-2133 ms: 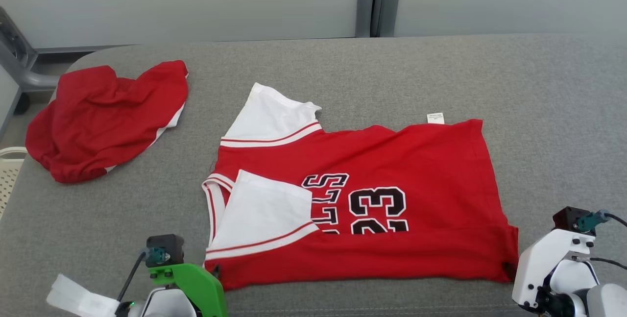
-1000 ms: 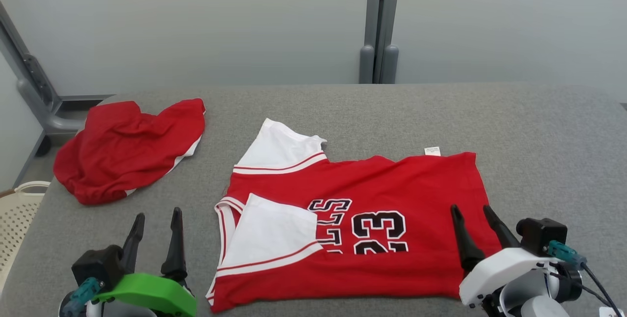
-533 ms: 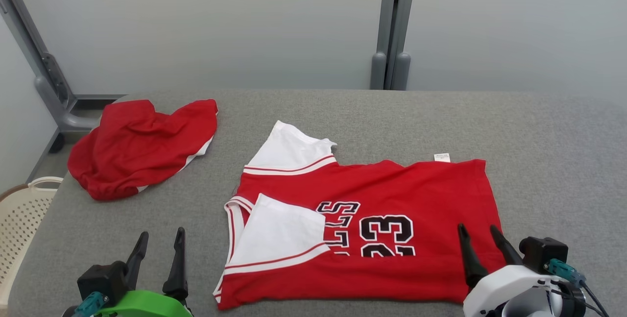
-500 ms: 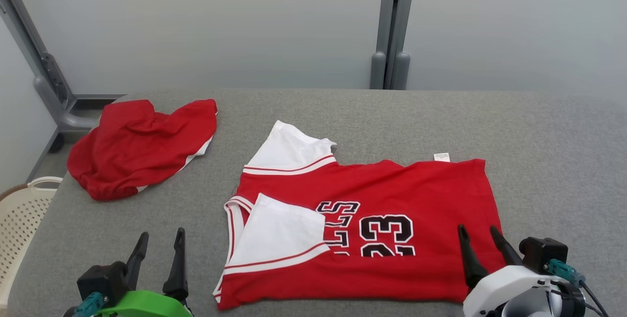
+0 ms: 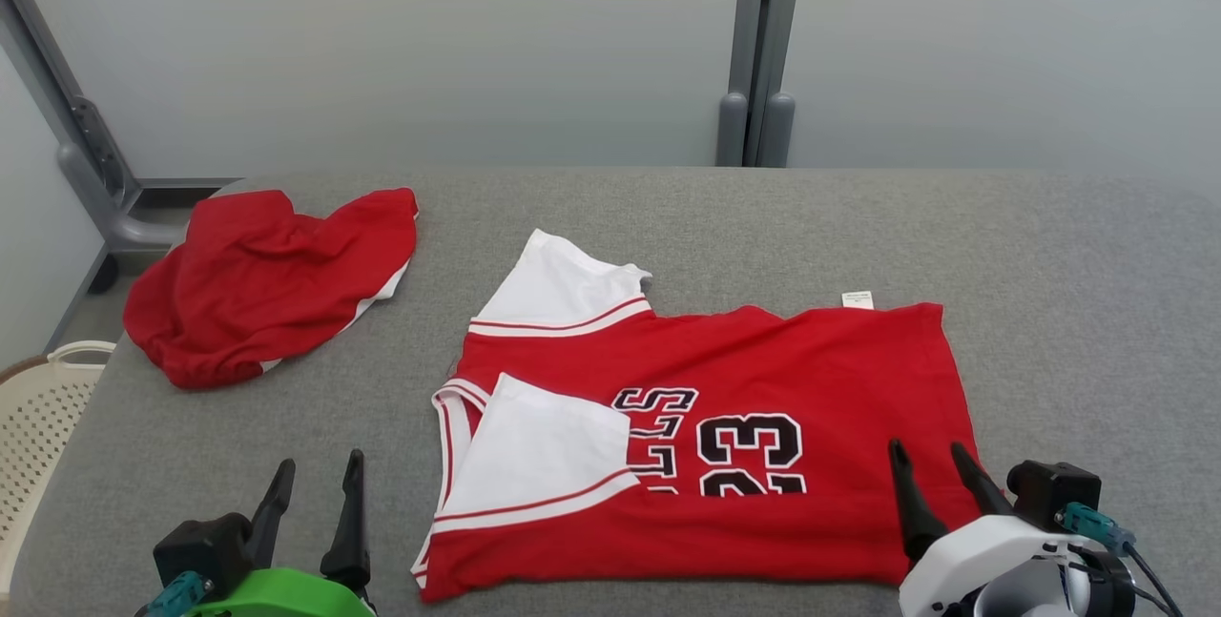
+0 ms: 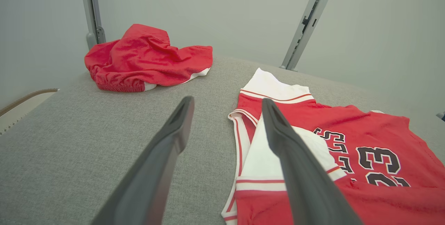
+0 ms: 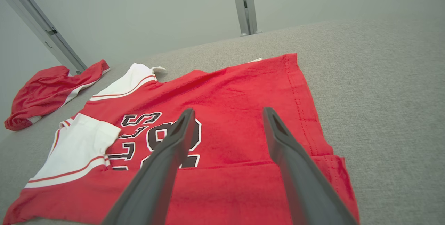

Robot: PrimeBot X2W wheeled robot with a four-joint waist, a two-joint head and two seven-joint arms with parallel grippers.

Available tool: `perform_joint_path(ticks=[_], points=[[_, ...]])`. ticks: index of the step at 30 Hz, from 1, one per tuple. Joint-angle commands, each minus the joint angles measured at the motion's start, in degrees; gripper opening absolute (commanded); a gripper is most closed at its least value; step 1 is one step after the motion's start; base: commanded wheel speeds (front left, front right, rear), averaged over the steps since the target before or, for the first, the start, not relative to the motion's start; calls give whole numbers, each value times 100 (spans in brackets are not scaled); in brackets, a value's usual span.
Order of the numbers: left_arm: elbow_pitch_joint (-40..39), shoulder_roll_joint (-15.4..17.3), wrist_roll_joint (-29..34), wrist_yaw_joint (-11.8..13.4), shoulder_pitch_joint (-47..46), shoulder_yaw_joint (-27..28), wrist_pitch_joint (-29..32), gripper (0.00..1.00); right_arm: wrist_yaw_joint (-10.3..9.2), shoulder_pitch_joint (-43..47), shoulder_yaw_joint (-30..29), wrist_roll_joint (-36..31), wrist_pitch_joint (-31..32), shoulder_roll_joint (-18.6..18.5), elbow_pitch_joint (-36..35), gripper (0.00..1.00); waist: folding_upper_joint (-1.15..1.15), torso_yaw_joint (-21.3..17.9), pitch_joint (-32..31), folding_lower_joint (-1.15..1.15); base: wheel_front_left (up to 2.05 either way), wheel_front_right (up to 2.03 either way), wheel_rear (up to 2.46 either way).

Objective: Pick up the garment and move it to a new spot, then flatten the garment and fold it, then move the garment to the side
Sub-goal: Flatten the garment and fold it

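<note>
The left tool [image 5: 320, 461], spread apart and empty, has the garment [image 5: 763, 359] just to its right; the right tool [image 5: 925, 445], likewise spread and empty, hangs over the garment's hem corner.

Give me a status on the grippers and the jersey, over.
Left gripper open, empty, beside jersey. Right gripper open, empty, at its hem end. Jersey partly folded, flat on table. Crumpled red garment far left, apart.

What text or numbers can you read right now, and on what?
"23": black numerals on the red shirt, bottoms cut off by a fold.
"LLS": partial black letters beside it, the rest under the white sleeve.
White tag at the shirt's far edge: print too small to read.
</note>
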Motion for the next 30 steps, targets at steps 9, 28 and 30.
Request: perform_joint_path(ticks=[9,28,30], points=[[119,-45,-22,-87,-236,-171,265,100,0,-204,12,-103,151,-16,77,100,0,3,115,0,0,0,0],[781,-347,-220,108,-2708,-736,3175,100,0,-1878,-812,-663,3119,-49,-306,100,0,-143,1286,0,0,0,0],[955,-453,-209,116,-3080,-813,3466,100,0,-2075,-875,-729,3507,-45,-364,100,0,-179,1483,0,0,0,0]])
